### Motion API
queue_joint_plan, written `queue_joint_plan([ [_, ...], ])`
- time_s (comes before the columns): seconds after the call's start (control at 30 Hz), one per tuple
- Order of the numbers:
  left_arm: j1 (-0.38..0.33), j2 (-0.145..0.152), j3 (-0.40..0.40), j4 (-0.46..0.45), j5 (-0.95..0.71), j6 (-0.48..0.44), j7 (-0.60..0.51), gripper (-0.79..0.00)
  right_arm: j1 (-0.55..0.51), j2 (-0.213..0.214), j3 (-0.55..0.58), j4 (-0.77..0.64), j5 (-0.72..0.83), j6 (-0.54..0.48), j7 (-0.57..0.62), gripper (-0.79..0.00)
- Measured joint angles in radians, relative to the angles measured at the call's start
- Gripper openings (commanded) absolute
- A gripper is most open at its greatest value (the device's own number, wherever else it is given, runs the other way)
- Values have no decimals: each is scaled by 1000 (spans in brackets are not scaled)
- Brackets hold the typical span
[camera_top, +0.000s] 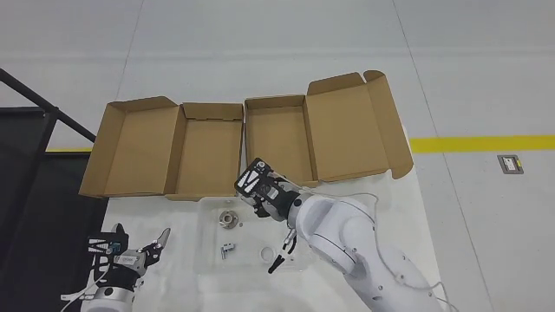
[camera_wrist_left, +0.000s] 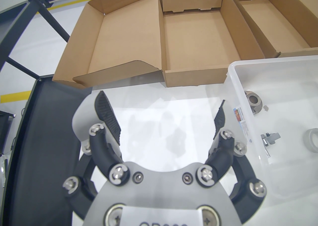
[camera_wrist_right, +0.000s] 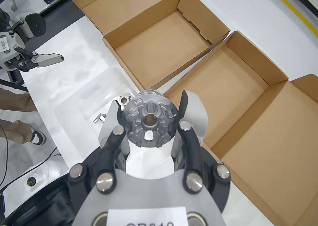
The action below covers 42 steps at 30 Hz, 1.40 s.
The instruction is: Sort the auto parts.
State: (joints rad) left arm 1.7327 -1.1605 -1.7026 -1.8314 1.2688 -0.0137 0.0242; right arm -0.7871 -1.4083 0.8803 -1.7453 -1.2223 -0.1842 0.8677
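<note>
Your right gripper has its jaws clamped on a grey toothed hub, held up near where the left box and the right box meet, at the far edge of the clear bin. Your left gripper hovers over the white surface beside that bin, jaws wide apart.

The bin before me held a ring and a clip; behind it the left box stood beside the right box.
</note>
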Motion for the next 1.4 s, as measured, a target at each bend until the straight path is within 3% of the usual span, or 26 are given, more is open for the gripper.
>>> queue_joint_plan([
  [0.23,0,0,0,0,0,0,0,0,-8,-3,8,30,18,22,-25,-785],
  [0.37,0,0,0,0,0,0,0,0,100,-39,-24,204,102,102,-72,-785],
  [0.57,0,0,0,0,0,0,0,0,394,-164,-172,649,269,285,-156,-785],
  [0.7,0,0,0,0,0,0,0,0,538,-274,-287,940,325,394,-215,-785],
  [0.87,0,0,0,0,0,0,0,0,618,-388,-360,1188,354,514,-299,-785],
  [1.03,0,0,0,0,0,0,0,0,657,-469,-374,1380,386,529,-374,-785],
  [1.4,0,0,0,0,0,0,0,0,660,-480,-377,1411,383,537,-383,-785],
])
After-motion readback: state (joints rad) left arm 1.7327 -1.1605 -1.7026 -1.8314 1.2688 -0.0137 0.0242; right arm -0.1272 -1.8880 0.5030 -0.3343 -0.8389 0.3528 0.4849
